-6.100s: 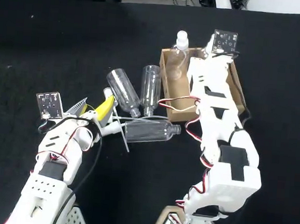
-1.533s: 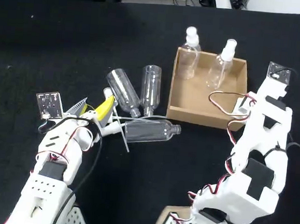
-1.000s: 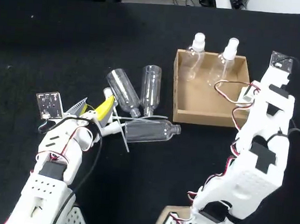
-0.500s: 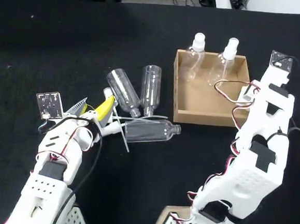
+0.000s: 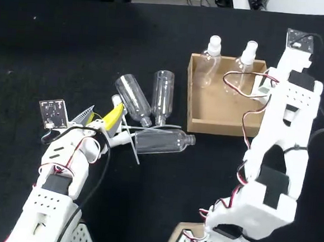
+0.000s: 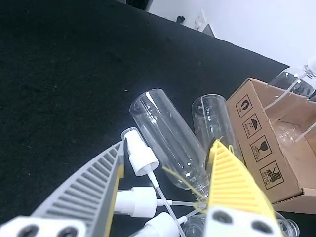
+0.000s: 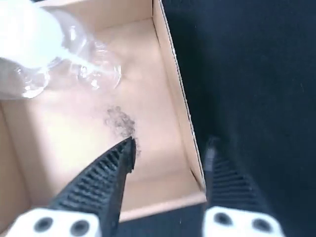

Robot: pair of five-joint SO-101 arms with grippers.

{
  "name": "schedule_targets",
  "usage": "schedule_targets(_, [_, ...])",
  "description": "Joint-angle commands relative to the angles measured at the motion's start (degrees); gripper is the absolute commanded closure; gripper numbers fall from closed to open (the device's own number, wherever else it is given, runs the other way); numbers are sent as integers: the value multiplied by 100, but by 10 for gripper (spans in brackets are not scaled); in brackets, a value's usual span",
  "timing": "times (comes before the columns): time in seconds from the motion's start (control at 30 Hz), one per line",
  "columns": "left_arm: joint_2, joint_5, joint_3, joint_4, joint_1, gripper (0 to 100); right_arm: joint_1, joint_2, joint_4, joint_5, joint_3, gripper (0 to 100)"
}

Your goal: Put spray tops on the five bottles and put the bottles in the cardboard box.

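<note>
Since a few seconds back my right arm [image 5: 285,125] has moved sideways from over the cardboard box [image 5: 215,125] and now stretches along the box's outer side. The box itself has slid and squared up on the bench [image 5: 56,40]. My left arm has not stirred. My right fingers [image 7: 169,145] are spread and empty. The box's side wall runs between them, one finger above the box floor and the other above the dark bench outside. Just beyond that inner finger stand two capped bottles [image 7: 98,74], upright against the far wall, so I judge two of the five finished and this arm free for the next one. My left fingers [image 5: 99,116] are spread too, gripping nothing and hanging low over the bench. Three loose spray tops [image 6: 140,158] lie between and just under them, their thin tubes crossing. Just past those tips lie two bare bottles [image 6: 168,133] on their sides, nearly side by side, open necks pointing back toward me. A third lies crosswise close under the yellow finger, its neck towards the box. Farther out beyond the yellow finger is the box's near corner. Three tops and three bottles remain to be matched, so I reckon the next job is bringing a bare bottle and a top together.
</note>
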Motion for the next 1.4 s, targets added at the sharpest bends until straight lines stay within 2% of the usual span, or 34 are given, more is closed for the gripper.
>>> schedule_targets(0.0, [-97,-70,-163,-141,57,734,-105,-567,273,62,-321,992])
schedule_targets(0.07, [-97,-70,-163,-141,57,734,-105,-611,352,70,-321,960])
schedule_targets(0.23, [-97,-70,-163,-141,57,734,-299,-778,53,589,233,988])
schedule_targets(0.43, [-97,-70,-163,-141,57,734,-571,-1727,-1600,563,2158,988])
schedule_targets(0.53, [-97,-70,-163,-141,57,734,-527,-2114,-2435,167,2862,988])
schedule_targets(0.73, [-97,-70,-163,-141,48,734,-149,-2237,-2989,-475,3670,987])
schedule_targets(0.97, [-97,-70,-163,-141,48,734,176,-2237,-4404,-1389,4620,987])
schedule_targets(1.13, [-97,-343,-163,-141,66,734,158,-2220,-4826,-1459,4884,987])
schedule_targets(1.37, [-97,-360,-163,-141,66,734,149,-1701,-5785,-1477,5112,987])
